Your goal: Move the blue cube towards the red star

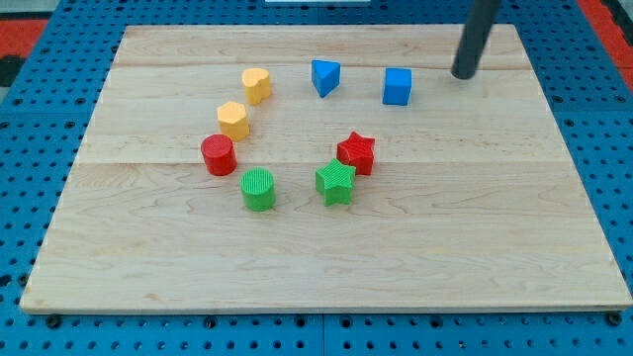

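Blue cube (pixel 398 86) sits on the tabletop (pixel 475 227) near its top edge, just left of the rod's tip (pixel 462 75), untouched, with open wood down toward the red star (pixel 356 152); the rod is my gripper.

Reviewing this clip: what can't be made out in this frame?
- Camera view: the rod above my tip is cut off by the view's top edge; the arm is unseen.
- The far faces of the blue cube and red star are hidden by the blocks themselves.
- The board's underside is hidden.
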Action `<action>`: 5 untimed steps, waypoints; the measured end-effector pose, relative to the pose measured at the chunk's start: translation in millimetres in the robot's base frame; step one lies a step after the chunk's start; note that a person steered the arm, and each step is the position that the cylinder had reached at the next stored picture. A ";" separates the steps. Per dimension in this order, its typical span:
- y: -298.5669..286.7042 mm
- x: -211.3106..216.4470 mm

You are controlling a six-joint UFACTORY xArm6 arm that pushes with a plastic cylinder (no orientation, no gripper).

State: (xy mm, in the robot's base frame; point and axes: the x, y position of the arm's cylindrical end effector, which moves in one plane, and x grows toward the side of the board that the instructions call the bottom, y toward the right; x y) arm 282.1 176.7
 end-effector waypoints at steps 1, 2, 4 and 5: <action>-88.3 -11.8; -108.7 38.1; -96.0 69.7; -108.5 57.2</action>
State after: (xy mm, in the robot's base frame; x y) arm 339.3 68.2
